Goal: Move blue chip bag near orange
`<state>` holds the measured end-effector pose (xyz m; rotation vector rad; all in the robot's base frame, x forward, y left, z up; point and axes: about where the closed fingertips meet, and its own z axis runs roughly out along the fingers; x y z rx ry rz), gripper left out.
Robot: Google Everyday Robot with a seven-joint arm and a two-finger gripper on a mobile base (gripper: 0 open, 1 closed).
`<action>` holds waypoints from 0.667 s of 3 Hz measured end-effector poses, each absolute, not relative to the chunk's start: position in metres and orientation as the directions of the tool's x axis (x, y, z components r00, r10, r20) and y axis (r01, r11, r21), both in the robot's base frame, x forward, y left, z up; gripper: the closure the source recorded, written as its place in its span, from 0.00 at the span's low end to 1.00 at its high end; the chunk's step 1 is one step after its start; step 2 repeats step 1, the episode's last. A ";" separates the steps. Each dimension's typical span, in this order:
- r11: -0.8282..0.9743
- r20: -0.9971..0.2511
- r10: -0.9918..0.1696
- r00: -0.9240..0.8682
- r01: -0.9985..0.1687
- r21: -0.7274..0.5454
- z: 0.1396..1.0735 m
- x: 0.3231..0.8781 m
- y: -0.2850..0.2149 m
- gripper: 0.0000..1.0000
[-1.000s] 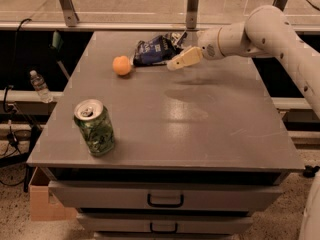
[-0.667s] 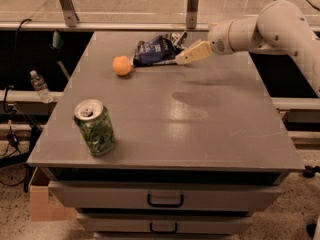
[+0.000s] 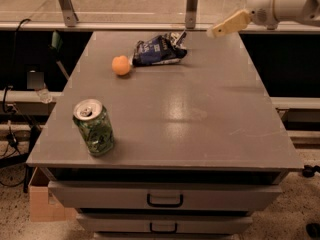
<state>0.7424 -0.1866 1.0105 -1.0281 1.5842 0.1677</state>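
The bag (image 3: 159,50) is crumpled navy foil with silvery ends, lying toward the table's (image 3: 200,129) far edge, its left end just beside the orange (image 3: 121,65). Its white lettering is unreadable. The green patterned can (image 3: 94,128) stands upright front-left, well apart. The gripper (image 3: 228,24) hangs right of the bag, apart from it.

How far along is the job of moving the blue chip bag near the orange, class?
Done, it seems: the blue chip bag lies on the table close beside the orange; whether they touch is unclear. In hand: nothing, as the gripper hangs over the table's far right corner, clear of the bag. Left: probably nothing beyond parking the arm.
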 end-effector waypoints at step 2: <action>0.601 -0.852 -0.517 0.086 -0.672 -0.432 1.020 0.743 -0.189 0.00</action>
